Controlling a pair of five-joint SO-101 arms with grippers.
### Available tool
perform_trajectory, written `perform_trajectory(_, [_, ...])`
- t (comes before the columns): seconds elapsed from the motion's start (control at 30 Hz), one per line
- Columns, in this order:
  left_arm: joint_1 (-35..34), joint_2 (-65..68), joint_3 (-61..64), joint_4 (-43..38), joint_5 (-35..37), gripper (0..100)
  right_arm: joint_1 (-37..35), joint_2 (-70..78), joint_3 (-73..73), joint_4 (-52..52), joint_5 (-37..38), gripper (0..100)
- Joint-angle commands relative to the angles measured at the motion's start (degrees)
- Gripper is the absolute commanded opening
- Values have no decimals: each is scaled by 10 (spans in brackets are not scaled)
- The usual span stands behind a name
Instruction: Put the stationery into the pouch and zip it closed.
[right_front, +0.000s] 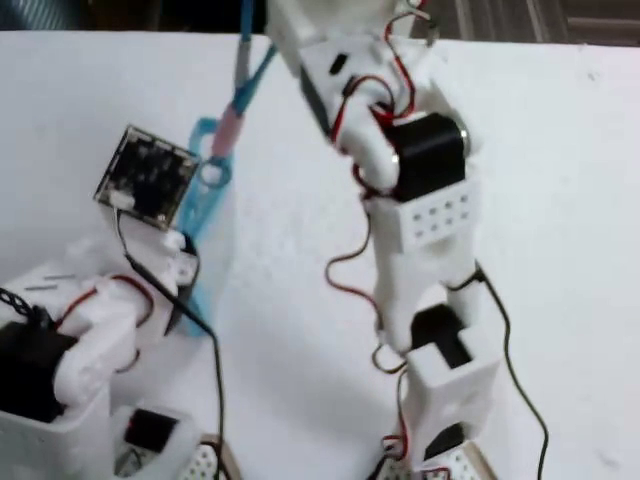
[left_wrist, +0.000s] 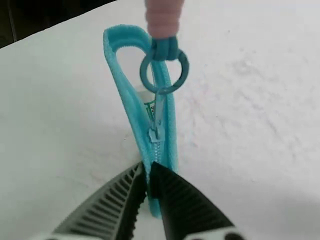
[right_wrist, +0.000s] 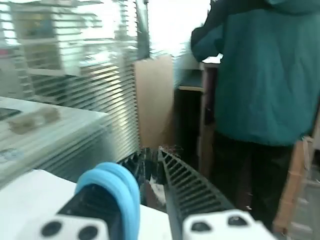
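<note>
Pouch (left_wrist: 121, 95) stands on its edge toward the tabletop's left edge, with stationery (left_wrist: 148, 106) inside. My left gripper (left_wrist: 148, 169) is clenched on its near end, and my right gripper (right_wrist: 156, 156) pinches the pull strap (right_front: 251, 78). I judge the zipper (left_wrist: 155, 134) only partly closed.

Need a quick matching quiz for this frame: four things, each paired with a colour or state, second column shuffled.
Column one:
1. pouch
2. zip-pull bead
3. table
4. left gripper

Column two:
A. pink
B. fingers shut on the pouch's end
C. turquoise, zip part open
D. white

Pairs: 1-C, 2-A, 3-D, 4-B
</note>
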Motion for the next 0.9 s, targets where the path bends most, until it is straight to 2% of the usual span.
perform_trajectory(0.0, [-24,-29,20,-1,-5,25,54,15,7,-26,-4,16])
perform_trajectory(0.23, [29,-152,79,-3,-26,24,92,133,12,-152,0,16])
perform_trajectory(0.47, [28,-158,82,6,-45,24,124,219,12,-227,2,16])
perform_trajectory(0.63, [28,-160,86,9,-70,24,183,259,11,-265,2,16])
perform_trajectory(0.87, [29,-161,100,10,-85,24,256,278,11,-266,2,16])
